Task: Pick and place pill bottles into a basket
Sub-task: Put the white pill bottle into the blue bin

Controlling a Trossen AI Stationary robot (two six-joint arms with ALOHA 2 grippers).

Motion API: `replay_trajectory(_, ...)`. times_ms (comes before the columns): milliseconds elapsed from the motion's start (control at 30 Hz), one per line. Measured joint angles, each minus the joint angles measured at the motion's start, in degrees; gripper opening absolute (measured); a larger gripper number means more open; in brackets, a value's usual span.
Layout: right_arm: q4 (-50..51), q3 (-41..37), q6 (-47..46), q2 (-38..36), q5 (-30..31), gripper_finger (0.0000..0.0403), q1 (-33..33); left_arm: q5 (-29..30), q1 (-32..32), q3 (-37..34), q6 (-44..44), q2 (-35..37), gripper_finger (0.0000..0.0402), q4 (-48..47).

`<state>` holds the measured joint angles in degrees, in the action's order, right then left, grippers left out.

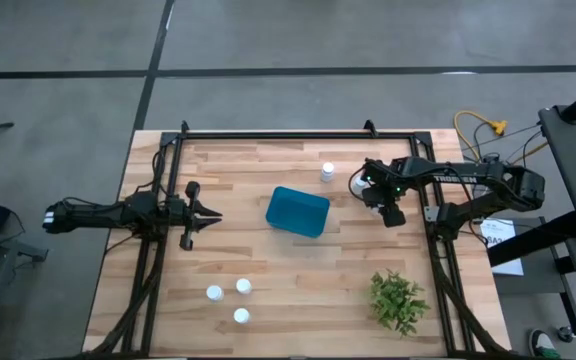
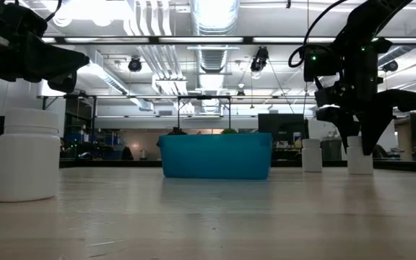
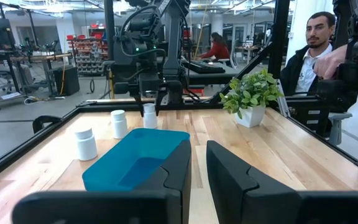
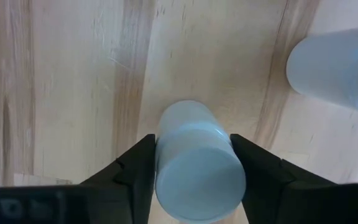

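A: Where is the right gripper [image 4: 194, 163]?
B: At the far right of the table [image 1: 268, 270], right of the basket [image 1: 297, 211], clamped around a pill bottle [image 4: 196, 163]; both fingers press its sides. From above the arm covers most of that bottle.

A: And the other bottles?
B: 1 stands just left of the gripper, at the far side [image 1: 327, 172]. 3 sit in a cluster at the near left [image 1: 214, 293] [image 1: 242, 286] [image 1: 241, 316]. A 6th I cannot find from above. In the right wrist view a 2nd bottle [image 4: 337, 68] is cut off by the frame edge.

A: Anything in the basket?
B: It looks bare inside from above; from table height its wall hides the interior.

A: The left gripper [image 1: 204, 215]?
B: Left of the basket, well apart from it, fingers spread and holding nothing
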<state>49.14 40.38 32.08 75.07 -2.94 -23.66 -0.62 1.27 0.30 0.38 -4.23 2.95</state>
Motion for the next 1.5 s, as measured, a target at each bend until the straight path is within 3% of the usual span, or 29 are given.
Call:
replay_trajectory(833, 10.53, 9.70, -5.10, -0.04, -0.45, 0.0167, 0.17, 0.02, -0.02, 0.00, 0.00, 0.01, 0.0033, 0.00)
replay_trajectory(1500, 16.70, 22.83, -7.44, 0.11, 0.19, 0.0166, 6.20, 0.02, -0.02, 0.00, 0.00, 0.02, 0.0033, 0.01)
